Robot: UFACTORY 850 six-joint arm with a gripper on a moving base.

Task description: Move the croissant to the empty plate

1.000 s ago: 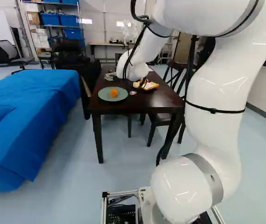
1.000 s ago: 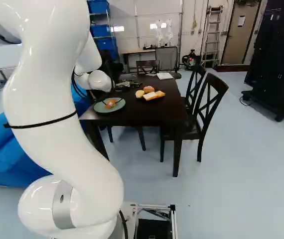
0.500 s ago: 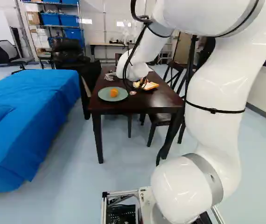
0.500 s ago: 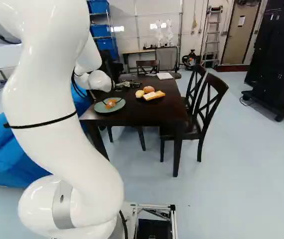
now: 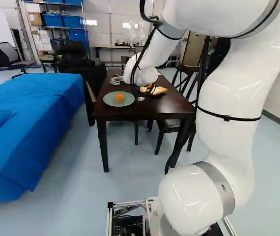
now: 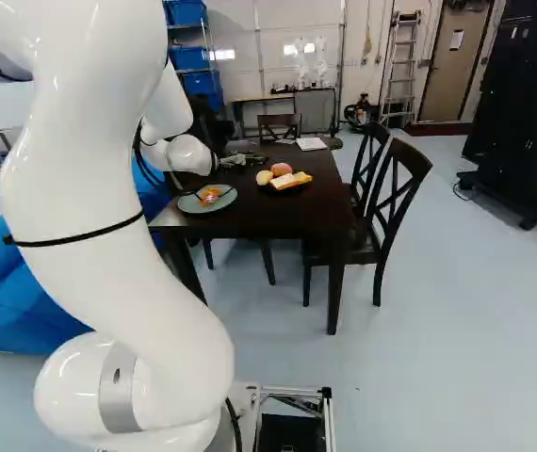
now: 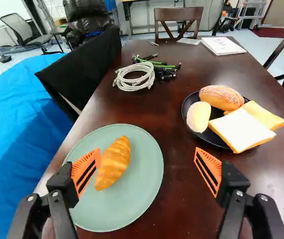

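The jaws of the gripper [image 7: 147, 151] are spread wide, and nothing is held. In the wrist view the croissant [image 7: 113, 164] is partly overlapped by 1 orange pad [image 7: 86, 172]; whether it is touched cannot be told. It is borne by the green plate [image 7: 132, 194], which is seen just left of the middle in the left base view. The gripper cannot be made out clearly in either base view, and the upper part of the arm [image 5: 228, 93] is cut off by the top edge of both. The coiled white cable [image 7: 120, 81] and the 2 rolls on the black plate [image 7: 209, 137] are shown most plainly in the wrist view; the ladder [image 6: 402, 77] is shown whole only in the right base view, at upper right. Since the earlier frames, the arm has been shifted slightly; the croissant's place is unchanged.
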